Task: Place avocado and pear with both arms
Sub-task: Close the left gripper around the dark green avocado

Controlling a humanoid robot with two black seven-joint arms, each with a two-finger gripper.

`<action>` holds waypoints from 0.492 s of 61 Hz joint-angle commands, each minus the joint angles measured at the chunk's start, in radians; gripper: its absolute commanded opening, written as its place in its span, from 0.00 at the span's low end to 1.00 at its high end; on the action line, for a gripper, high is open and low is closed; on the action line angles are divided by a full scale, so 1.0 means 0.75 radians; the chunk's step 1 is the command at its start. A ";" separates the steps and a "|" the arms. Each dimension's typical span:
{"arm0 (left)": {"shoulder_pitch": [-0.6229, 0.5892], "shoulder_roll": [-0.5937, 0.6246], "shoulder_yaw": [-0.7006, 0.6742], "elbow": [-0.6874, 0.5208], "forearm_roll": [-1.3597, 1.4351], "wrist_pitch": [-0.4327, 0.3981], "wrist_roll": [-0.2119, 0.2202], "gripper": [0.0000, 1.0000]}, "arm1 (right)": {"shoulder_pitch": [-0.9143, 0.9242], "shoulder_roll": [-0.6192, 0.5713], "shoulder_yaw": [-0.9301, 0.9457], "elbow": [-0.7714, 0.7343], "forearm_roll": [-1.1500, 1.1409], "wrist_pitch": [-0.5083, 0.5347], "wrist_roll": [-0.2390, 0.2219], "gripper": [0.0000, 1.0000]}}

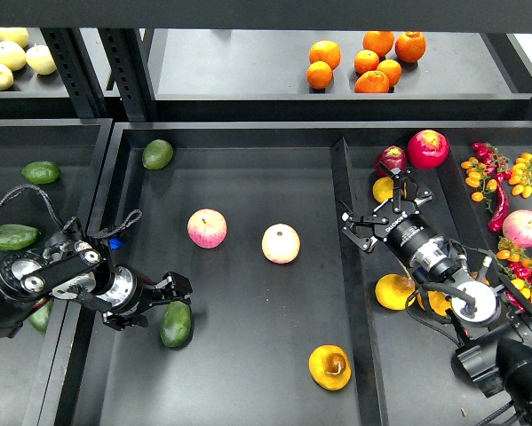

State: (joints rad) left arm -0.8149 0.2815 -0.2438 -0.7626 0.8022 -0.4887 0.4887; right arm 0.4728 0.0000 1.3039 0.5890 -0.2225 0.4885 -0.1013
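The dark green avocado [177,324] lies on the floor of the middle black tray [248,373], near its front left. My left gripper [162,303] is open, with its fingers just left of and above the avocado, close to it or touching. The golden pear [329,366], stem in its dimple, lies at the front right of the same tray, free of any gripper. My right gripper [379,209] is open and empty over the right bin, just below a small yellow fruit [384,188].
Two pink apples [207,228] [281,243] and a lighter green avocado [157,153] lie in the middle tray. More avocados [14,236] fill the left bin. Yellow pears [394,291] and red fruit [428,148] fill the right bin, tomatoes and chillies [496,191] the bin beyond it. Oranges [372,67] sit on the shelf.
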 commanded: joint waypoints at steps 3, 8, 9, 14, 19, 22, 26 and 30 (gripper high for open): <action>0.002 -0.005 0.002 0.002 0.002 0.000 0.000 0.99 | -0.002 0.000 0.000 0.000 0.000 0.000 0.000 1.00; 0.009 -0.017 0.002 0.010 0.002 0.000 0.000 0.99 | -0.002 0.000 0.000 0.000 0.000 0.000 0.000 1.00; 0.009 -0.019 0.002 0.015 0.002 0.000 0.000 0.99 | -0.002 0.000 0.000 0.000 0.000 0.000 0.000 1.00; 0.013 -0.026 0.002 0.023 0.002 0.000 0.000 0.99 | -0.002 0.000 0.000 0.000 0.000 0.000 0.000 1.00; 0.017 -0.036 0.004 0.033 0.021 0.000 0.000 0.99 | -0.005 0.000 0.000 0.000 0.000 0.000 0.000 1.00; 0.019 -0.042 0.004 0.039 0.021 0.000 0.000 0.99 | -0.005 0.000 0.000 0.000 0.000 0.000 0.000 1.00; 0.025 -0.044 0.004 0.043 0.021 0.000 0.000 0.99 | -0.005 0.000 0.000 0.000 0.000 0.000 0.000 1.00; 0.027 -0.048 0.004 0.049 0.025 0.000 0.000 0.98 | -0.005 0.000 0.000 0.000 -0.002 0.000 0.000 1.00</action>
State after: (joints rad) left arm -0.7979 0.2502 -0.2409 -0.7325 0.8170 -0.4884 0.4887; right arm 0.4696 0.0000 1.3039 0.5891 -0.2225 0.4886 -0.1013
